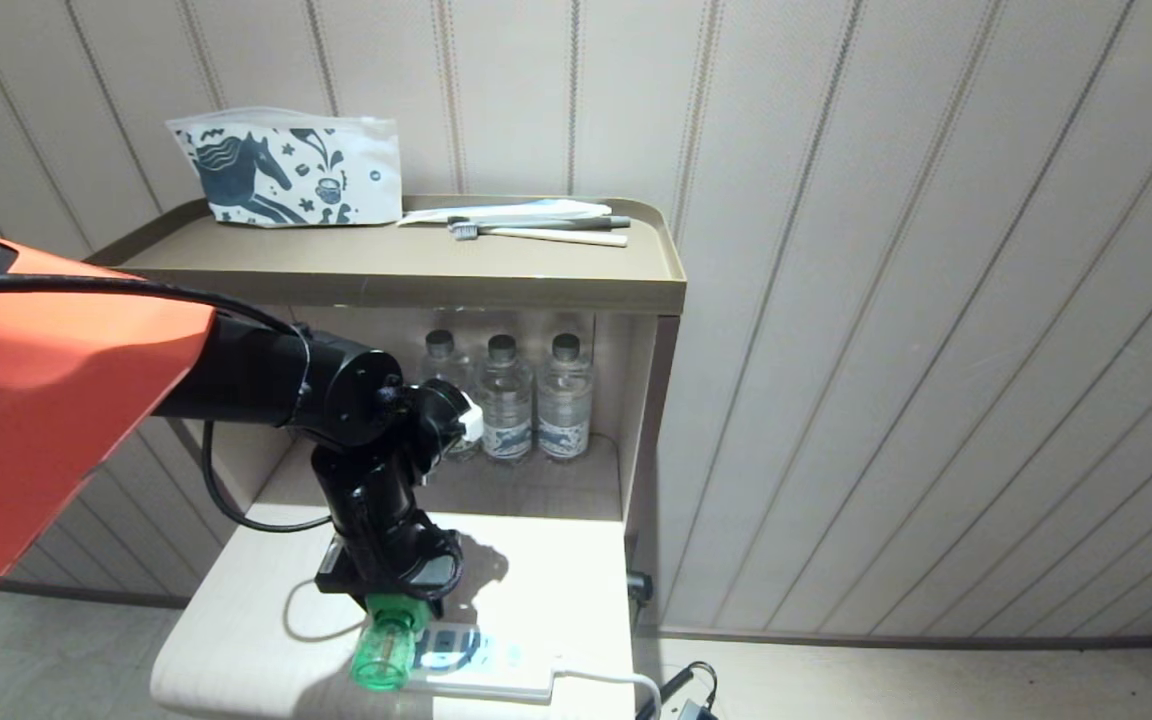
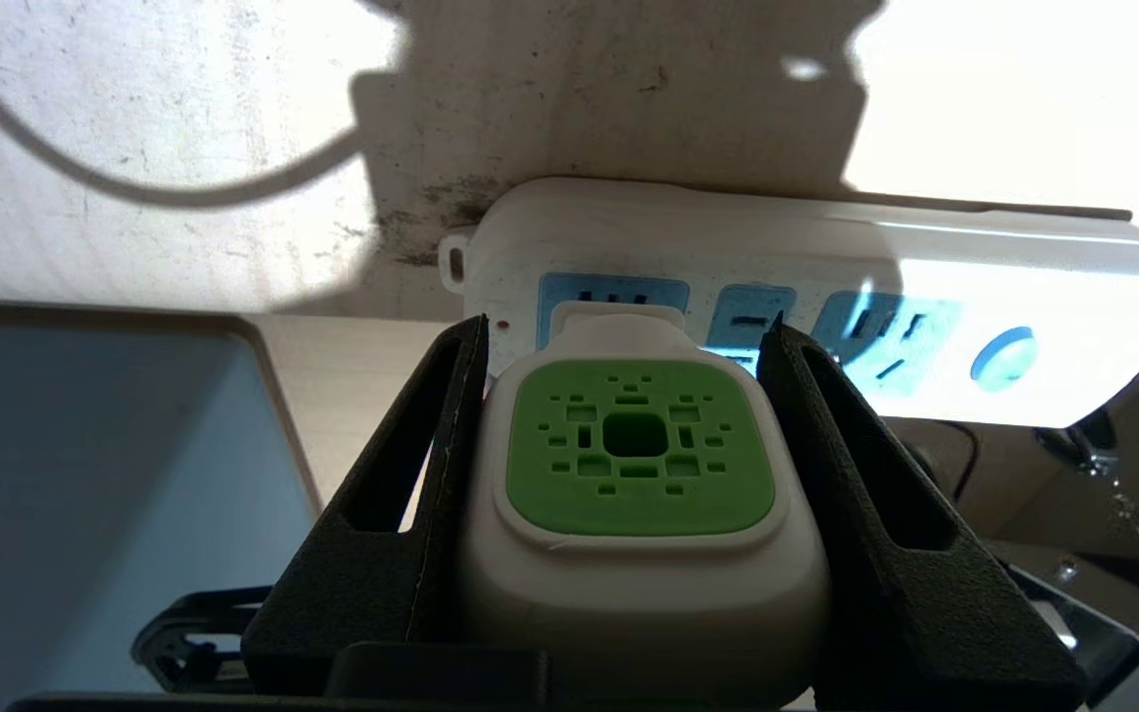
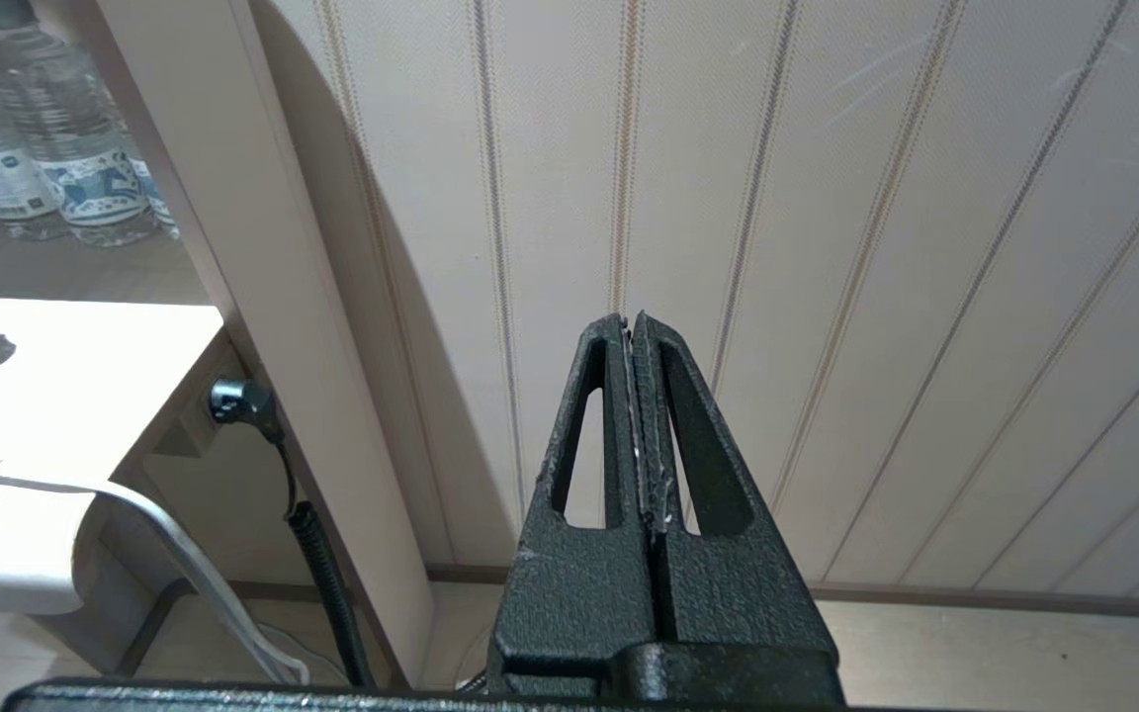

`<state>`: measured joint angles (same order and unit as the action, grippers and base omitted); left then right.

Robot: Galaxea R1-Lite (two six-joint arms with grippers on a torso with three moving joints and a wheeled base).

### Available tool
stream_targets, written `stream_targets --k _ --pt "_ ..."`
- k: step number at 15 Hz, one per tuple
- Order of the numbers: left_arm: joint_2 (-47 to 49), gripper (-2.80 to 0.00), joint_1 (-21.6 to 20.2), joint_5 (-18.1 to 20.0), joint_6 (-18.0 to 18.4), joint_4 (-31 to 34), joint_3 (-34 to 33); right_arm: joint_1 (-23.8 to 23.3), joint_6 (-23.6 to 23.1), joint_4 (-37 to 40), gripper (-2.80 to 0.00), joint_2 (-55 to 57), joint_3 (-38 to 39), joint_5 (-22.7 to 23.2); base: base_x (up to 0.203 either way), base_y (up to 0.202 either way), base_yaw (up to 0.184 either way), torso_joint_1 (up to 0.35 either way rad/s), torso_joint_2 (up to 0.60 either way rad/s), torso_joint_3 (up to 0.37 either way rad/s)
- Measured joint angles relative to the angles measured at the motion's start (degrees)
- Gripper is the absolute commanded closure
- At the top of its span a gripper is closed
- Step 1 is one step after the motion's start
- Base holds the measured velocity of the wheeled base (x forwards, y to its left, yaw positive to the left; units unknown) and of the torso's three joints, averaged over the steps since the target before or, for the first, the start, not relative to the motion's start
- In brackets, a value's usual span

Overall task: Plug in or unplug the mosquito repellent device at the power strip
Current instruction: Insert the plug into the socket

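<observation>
The mosquito repellent device (image 2: 639, 475) has a white head with a green vented top. My left gripper (image 2: 629, 318) is shut on it, one black finger against each side. Its plug end meets the end socket face of the white power strip (image 2: 827, 267); the prongs are hidden, so how deep they sit cannot be seen. In the head view the device's green bottle (image 1: 383, 652) lies level at the left end of the power strip (image 1: 496, 672), under my left gripper (image 1: 396, 605). My right gripper (image 3: 631, 318) is shut and empty, facing the panelled wall, away from the table.
The strip lies near the front edge of a low pale table (image 1: 236, 640); its white cord (image 1: 606, 680) runs off to the right. Three water bottles (image 1: 506, 400) stand behind in the cabinet. On top of the cabinet are a printed pouch (image 1: 286, 170) and toothbrushes (image 1: 536, 228).
</observation>
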<state>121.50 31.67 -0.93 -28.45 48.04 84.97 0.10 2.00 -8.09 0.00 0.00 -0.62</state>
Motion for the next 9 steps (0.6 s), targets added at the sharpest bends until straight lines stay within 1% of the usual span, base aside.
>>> stream_targets --k 5,9 --pt "1.15 0.00 -0.15 -0.39 -0.52 0.07 1.19 0.01 0.00 -0.02 0.00 0.00 0.00 0.00 0.000 0.000 0.000 0.000 0.00 0.000" --pt "0.89 0.00 -0.87 -1.07 -2.51 -0.10 0.63 0.01 0.01 -0.02 0.00 0.00 0.00 0.00 0.000 0.000 0.000 0.000 0.00 0.000"
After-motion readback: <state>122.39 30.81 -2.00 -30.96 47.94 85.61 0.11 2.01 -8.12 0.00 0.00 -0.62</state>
